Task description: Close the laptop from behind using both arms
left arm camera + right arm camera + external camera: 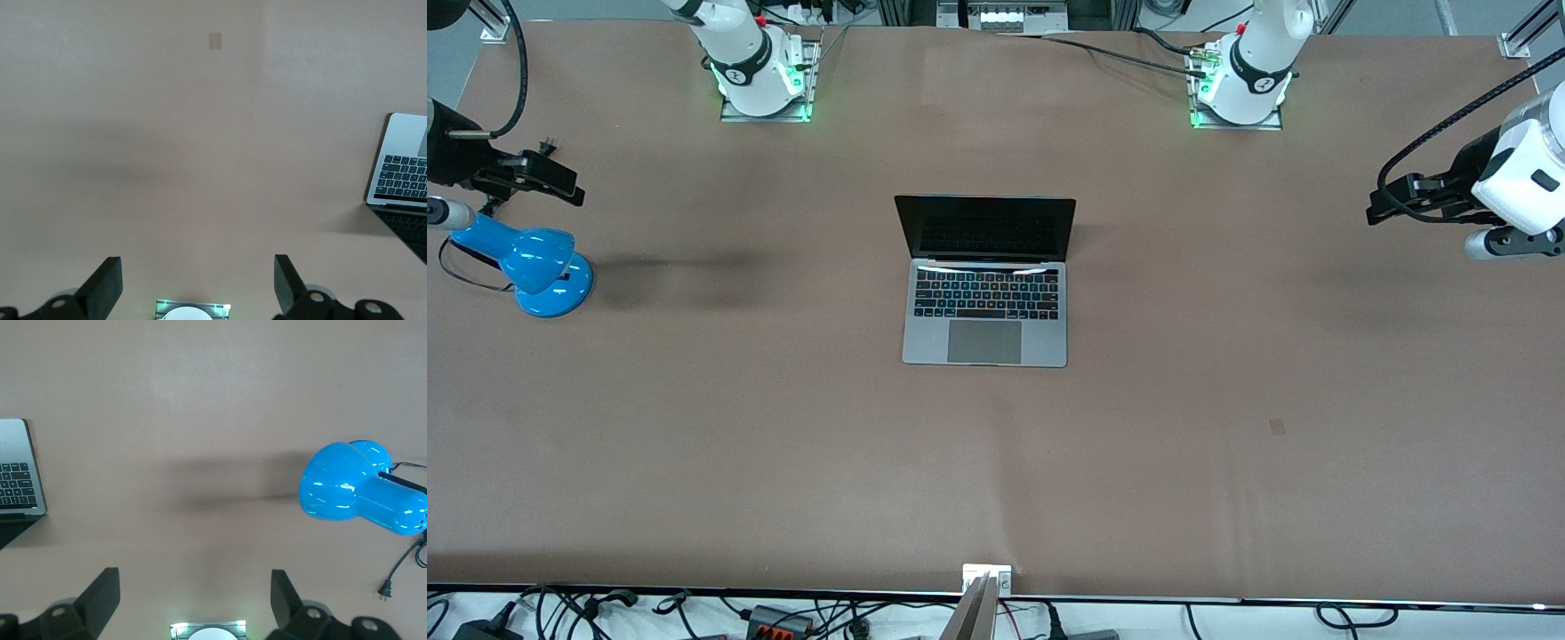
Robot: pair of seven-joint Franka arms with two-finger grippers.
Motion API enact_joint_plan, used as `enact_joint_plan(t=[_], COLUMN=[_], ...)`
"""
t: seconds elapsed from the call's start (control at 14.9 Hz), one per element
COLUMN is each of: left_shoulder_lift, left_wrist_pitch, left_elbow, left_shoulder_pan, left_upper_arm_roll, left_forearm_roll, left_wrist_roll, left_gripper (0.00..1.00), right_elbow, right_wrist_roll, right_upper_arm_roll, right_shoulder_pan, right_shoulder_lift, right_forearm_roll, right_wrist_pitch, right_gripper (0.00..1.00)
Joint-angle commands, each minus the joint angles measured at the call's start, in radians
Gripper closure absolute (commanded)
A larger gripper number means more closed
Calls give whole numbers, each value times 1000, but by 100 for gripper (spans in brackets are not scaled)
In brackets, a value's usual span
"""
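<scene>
1. The laptop [985, 280] sits open in the middle of the tabletop [1227, 444]. Its screen stands up on the side toward the arms' bases, and its keyboard and trackpad lie nearer the front camera. Set this way, the lid's back faces the robots, which suits a push from behind.

2. The left gripper [198, 285] hangs in the air at the left arm's end of the tabletop, well apart from the laptop. Its fingers [105, 287] are spread wide and hold nothing. Only a corner of the laptop shows at the edge of the left wrist view.

3. The right gripper [195, 601] hangs over the right arm's end, above bare tabletop beside a blue lamp [538, 267]. Its fingers [101, 600] are also spread wide and empty.

4. Both arms look parked outward, probably to leave the laptop clear. The closing has not begun: the lid is fully up and untouched.

5. Next, I judge, each gripper must travel inward and come down by the lid's top edge. The right arm should steer clear of the lamp and its cord [404, 568].
</scene>
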State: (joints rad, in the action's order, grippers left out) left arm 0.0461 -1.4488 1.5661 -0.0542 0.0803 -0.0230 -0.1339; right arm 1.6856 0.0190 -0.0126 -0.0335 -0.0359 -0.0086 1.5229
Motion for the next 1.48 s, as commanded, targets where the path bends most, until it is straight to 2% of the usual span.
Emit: enact_joint_plan(t=[0.0,0.94,1.21,1.28,1.41], left_shoulder_lift=[-8,-8,-6,-6,-8], left_wrist_pitch=[8,8,8,8,8], left_elbow=[3,2,2,2,2], left_shoulder_pan=[-7,-6,-7,-9,-10], left_upper_arm_roll=[-2,-2,-4,-4,-4], left_forearm_roll=[-28,-29,-64,-77,-72], left_wrist_roll=[8,-6,-4,-7,-7], left_gripper=[0,0,0,12,44], right_elbow=[-10,-10,-41,-52,-58], right_wrist_roll=[-5,-5,-5,-5,-7], right_upper_arm_roll=[3,11,11,11,11], right_shoulder_pan=[-6,0,0,1,1], right_shoulder_lift=[-9,11,68,83,111], right_forearm_roll=[3,2,4,4,7], right_wrist_pitch=[-15,-52,-44,-43,-43], right_gripper=[0,0,0,0,0])
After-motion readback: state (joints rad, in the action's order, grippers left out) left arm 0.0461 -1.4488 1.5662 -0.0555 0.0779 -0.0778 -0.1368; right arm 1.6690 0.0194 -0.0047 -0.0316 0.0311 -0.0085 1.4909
